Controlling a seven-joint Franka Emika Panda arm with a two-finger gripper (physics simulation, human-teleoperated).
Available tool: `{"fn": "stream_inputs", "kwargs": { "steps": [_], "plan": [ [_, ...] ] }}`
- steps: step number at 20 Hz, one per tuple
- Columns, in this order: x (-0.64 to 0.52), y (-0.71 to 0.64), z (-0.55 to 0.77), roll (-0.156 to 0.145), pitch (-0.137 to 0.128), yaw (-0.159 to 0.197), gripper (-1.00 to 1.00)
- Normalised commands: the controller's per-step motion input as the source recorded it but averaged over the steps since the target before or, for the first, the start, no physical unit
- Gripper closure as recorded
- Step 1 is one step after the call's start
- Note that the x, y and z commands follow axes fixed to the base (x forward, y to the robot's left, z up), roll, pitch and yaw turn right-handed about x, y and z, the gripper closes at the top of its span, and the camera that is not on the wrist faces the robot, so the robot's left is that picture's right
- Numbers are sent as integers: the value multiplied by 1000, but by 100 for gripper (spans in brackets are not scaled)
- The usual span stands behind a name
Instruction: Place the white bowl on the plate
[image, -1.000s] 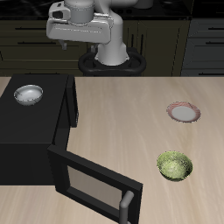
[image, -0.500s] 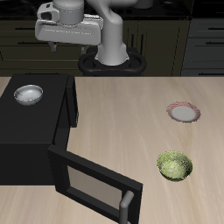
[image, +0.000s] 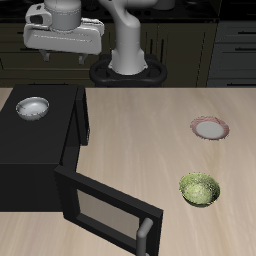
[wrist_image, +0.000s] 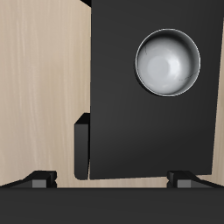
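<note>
The white bowl (image: 33, 107), with a greyish inside, sits on top of a black microwave (image: 45, 150). In the wrist view the bowl (wrist_image: 167, 63) lies below me, off to one side of the gripper's centre line. My gripper (image: 65, 55) hangs high above the back of the microwave, open and empty. Its two fingertips (wrist_image: 42, 178) stand wide apart in the wrist view. The plate (image: 209, 128), white with a pinkish-red rim, lies on the wooden table far from the bowl, across the table from the microwave.
The microwave's door (image: 105, 205) hangs open toward the table's front edge. A green mottled bowl (image: 198, 189) sits on the table in front of the plate. The robot's base (image: 125, 70) stands at the table's back.
My gripper has moved sideways from near the robot's base to above the back of the microwave. It stays open. Nothing on the table has moved.
</note>
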Motion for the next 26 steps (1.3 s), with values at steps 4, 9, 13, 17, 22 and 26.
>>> {"fn": "stream_inputs", "kwargs": {
  "steps": [4,9,13,17,22,26],
  "plan": [
    [163,-293,59,-56,-3,4,-100],
    [177,-178,67,22,11,19,-100],
    [148,-160,10,-21,-11,17,-100],
    [215,-308,80,-47,-5,-18,-100],
    [215,-191,86,-15,-3,-3,-100],
    [215,-98,6,-26,5,-11,-100]
  ]
}}
